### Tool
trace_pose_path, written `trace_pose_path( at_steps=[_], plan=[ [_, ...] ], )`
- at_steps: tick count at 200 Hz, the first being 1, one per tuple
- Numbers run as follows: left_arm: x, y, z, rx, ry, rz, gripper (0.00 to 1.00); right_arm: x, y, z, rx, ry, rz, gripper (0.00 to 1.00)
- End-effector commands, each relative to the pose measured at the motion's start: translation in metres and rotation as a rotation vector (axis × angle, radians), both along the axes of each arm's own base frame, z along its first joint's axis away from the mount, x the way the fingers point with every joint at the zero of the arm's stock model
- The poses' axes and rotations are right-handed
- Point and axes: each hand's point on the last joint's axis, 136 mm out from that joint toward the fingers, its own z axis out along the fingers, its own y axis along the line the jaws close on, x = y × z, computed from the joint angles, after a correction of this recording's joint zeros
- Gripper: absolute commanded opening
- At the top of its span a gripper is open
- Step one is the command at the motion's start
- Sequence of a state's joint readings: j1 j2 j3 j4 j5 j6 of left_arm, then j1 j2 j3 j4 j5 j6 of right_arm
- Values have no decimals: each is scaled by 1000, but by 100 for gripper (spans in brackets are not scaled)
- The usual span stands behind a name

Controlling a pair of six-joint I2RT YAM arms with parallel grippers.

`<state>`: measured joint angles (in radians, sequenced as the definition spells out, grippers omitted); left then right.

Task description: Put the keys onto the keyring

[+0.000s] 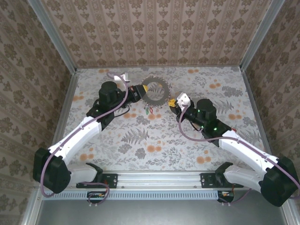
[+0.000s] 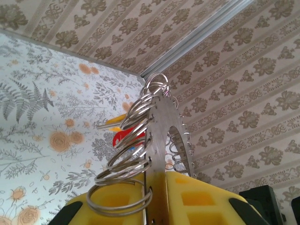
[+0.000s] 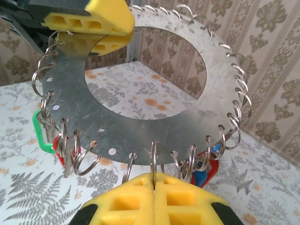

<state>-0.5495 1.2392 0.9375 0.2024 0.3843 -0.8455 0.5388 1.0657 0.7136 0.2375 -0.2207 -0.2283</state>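
Yellow-padded and closest to the lens, the right tool (image 3: 153, 180) is closed on a small split ring (image 3: 153, 152) hanging from the near right edge of the keyring (image 3: 140, 108), a flat steel plate with a wide central hole and a row of holes punched round its rim. At the plate's left edge the left tool (image 3: 96, 33) is opening its own yellow pads around the metal, and the keyring hangs upright in the air between the two arms, above the far middle of the flower-patterned desk (image 3: 28, 187). Dangling from a few of the split rings along the lower rim are keys (image 3: 206, 171) with red, blue and green plastic heads; many other split rings carry nothing. By its look the plate is stiff, light and smooth-faced, likely to slide in a loose pinch, and is best held flat-on at a bare stretch of rim. Each split ring is thin, springy wire that will swing and twist, so it wants a firm hold across its coil, close to the plate
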Motion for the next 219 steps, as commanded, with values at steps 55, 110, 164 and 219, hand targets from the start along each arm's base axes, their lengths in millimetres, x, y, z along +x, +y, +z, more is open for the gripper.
trace_pose_path(
  at_steps=[55, 110, 164, 219],
  plan=[
    [2, -3, -38, -15, 87, 43, 31, -7, 11, 2, -59, 133, 139, 0],
    [-2, -10, -83, 7, 169, 45, 43, -2, 15, -25, -148, 238, 174, 0],
    [-11, -13, -131, 45, 248, 53, 54, 6, 14, -53, -227, 328, 169, 0],
    [-19, 4, -171, 123, 303, 110, 69, 16, 3, -74, -326, 341, 110, 0]
  ],
)
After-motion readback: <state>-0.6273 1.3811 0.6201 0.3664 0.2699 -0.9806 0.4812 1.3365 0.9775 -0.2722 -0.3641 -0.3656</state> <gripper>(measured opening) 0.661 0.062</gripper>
